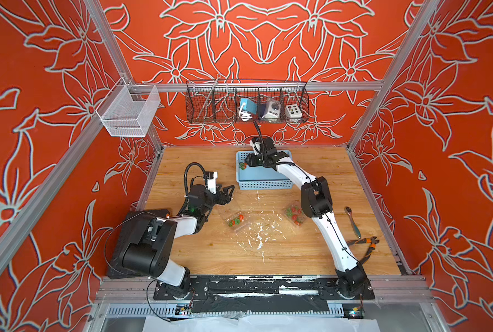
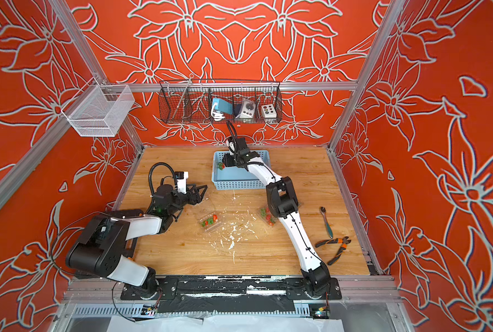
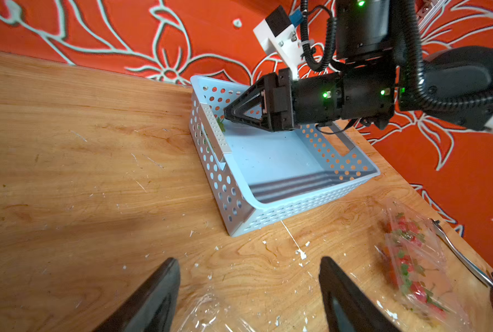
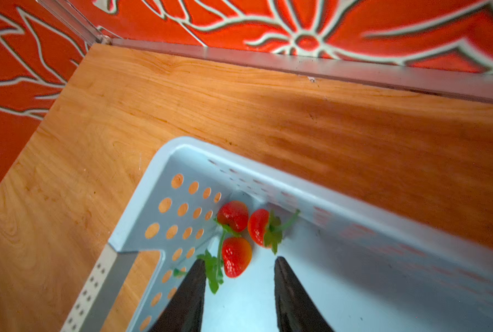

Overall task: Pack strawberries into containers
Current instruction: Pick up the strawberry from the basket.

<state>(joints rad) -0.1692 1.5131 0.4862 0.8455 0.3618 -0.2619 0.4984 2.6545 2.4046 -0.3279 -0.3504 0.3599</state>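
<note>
R hand [image 4: 239, 260] open at 3 strawberries [image 4: 233, 215].

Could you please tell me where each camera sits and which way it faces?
Both top views: high overhead, looking down on the table; left arm and right arm show.
Left wrist: on its arm, facing the blue basket; left fingers and right fingers show.
Right wrist: on its arm, looking into the basket's corner at three strawberries; right fingers show.
Shared: the basket, in every view.
</note>
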